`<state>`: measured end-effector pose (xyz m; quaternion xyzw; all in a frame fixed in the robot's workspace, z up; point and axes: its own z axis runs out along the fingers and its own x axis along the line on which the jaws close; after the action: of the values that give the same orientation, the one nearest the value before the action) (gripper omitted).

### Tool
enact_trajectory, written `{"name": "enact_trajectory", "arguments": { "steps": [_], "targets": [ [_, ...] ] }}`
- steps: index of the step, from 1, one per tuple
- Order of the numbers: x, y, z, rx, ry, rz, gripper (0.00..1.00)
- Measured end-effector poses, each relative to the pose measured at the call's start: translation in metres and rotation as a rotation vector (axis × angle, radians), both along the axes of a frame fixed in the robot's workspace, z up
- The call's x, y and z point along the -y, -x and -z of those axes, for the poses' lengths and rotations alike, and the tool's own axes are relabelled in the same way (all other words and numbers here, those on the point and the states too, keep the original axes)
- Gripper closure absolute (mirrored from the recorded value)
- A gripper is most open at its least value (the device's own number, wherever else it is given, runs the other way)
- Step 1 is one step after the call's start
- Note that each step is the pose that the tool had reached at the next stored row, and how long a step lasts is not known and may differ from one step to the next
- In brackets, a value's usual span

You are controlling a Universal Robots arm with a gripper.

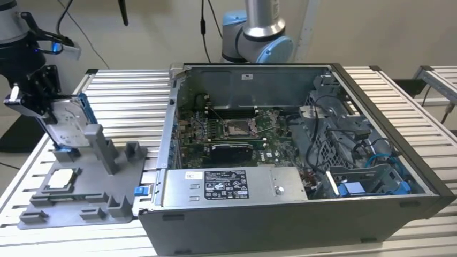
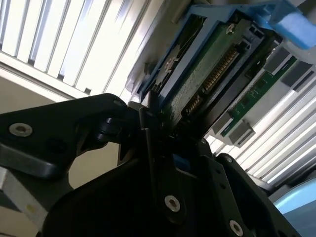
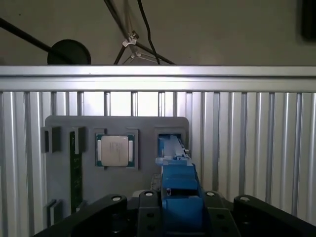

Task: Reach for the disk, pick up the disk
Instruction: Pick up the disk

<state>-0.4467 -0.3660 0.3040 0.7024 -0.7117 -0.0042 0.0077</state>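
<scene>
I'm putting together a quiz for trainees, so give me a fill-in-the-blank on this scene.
1. The disk has a plastic frame coloured ___.
2. The end effector is nearest to the ___.
3. In the exterior view, the computer case stands to the ___ of the grey tray.
Missing words: blue; disk; right.

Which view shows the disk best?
Exterior view: the disk stands upright at the grey fixture, silver face and blue frame visible. Second wrist view shows its green board side; first wrist view, its blue edge.
</scene>
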Motion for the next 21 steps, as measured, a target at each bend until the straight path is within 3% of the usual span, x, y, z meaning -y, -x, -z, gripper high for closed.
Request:
{"name": "enact_trajectory", "arguments": {
  "steps": [21],
  "targets": [
    [-0.0011,0.0,-0.0849,-0.001,0.0197,0.0,1.0]
  ]
}}
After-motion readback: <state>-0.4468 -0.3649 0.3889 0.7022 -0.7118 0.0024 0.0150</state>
